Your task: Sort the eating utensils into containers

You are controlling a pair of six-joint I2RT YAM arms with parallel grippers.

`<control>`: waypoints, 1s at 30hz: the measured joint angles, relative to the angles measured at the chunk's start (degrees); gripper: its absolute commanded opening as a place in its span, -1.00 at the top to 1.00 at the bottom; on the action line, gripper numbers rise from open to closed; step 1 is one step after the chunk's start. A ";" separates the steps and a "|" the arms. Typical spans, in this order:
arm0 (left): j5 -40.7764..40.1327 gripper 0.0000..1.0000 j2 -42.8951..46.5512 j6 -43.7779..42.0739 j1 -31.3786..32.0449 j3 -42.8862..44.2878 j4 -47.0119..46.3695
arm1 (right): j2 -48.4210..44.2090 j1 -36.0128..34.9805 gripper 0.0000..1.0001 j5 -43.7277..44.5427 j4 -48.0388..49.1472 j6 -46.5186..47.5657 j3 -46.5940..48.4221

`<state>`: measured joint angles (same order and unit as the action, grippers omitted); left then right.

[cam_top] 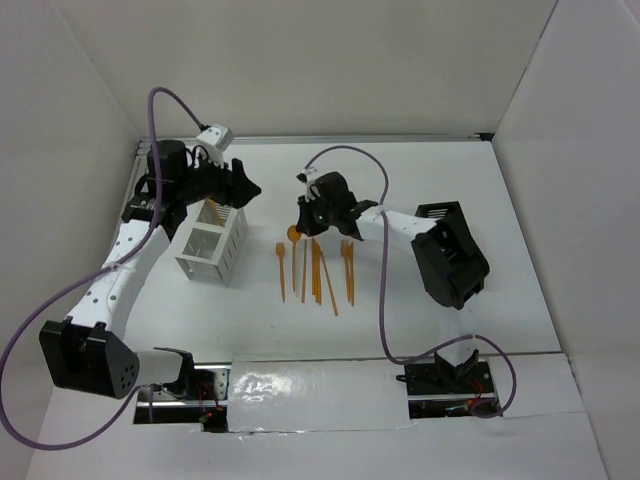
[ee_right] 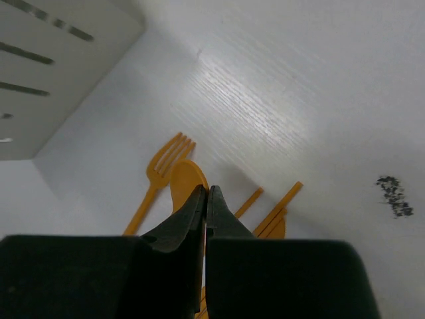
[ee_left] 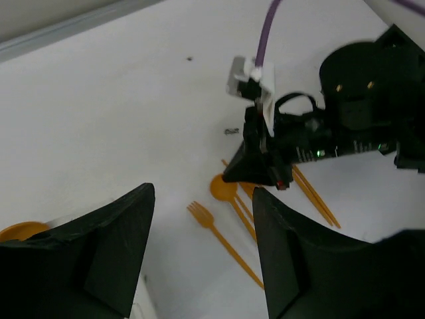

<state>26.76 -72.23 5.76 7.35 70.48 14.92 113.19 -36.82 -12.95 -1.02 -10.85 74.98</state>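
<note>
The overhead camera sees the whole table (cam_top: 400, 180); both wrist cameras share the spoon (ee_left: 224, 188).

Slim orange utensils (cam_top: 315, 268) lie flat in a loose row at mid-table (cam_top: 500, 300), handles running toward the near edge. A small fork (cam_top: 281, 262) sits leftmost, a round-bowled spoon (cam_top: 294, 236) just beside it, plain straight sticks (cam_top: 318, 272) bunched and overlapping in the middle, and one more fork and a plain stick on the right. Left of the row stands the white caddy (cam_top: 212, 248), upright and slotted-walled, with one orange piece (cam_top: 213, 213) standing in a far compartment.
</note>
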 measured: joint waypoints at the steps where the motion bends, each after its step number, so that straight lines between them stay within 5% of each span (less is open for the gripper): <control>1: 1.86 -0.42 -1.07 -0.26 0.46 0.11 0.15 | -1.49 0.20 1.00 -0.57 0.15 0.02 0.00; 13: 18.82 -0.50 -4.46 -2.47 0.85 -4.07 -1.31 | -18.67 1.60 1.00 -10.54 5.05 0.00 -0.52; 24: 22.56 -0.49 -6.73 -0.42 0.85 -4.07 -3.87 | -21.97 -0.87 1.00 -14.12 8.31 -1.44 -2.23; 27: 22.75 -0.41 -6.73 0.52 0.83 -4.07 -4.63 | -21.92 -1.75 1.00 -14.49 8.37 -1.97 -2.32; 30: 23.37 0.02 -6.88 0.98 0.83 -4.07 -4.66 | -21.92 -2.34 1.00 -14.16 8.74 -2.14 -2.32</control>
<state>50.13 -79.11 6.74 8.19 66.41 10.26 91.26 -39.16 -27.11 7.73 -12.99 72.66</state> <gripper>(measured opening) 0.589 0.017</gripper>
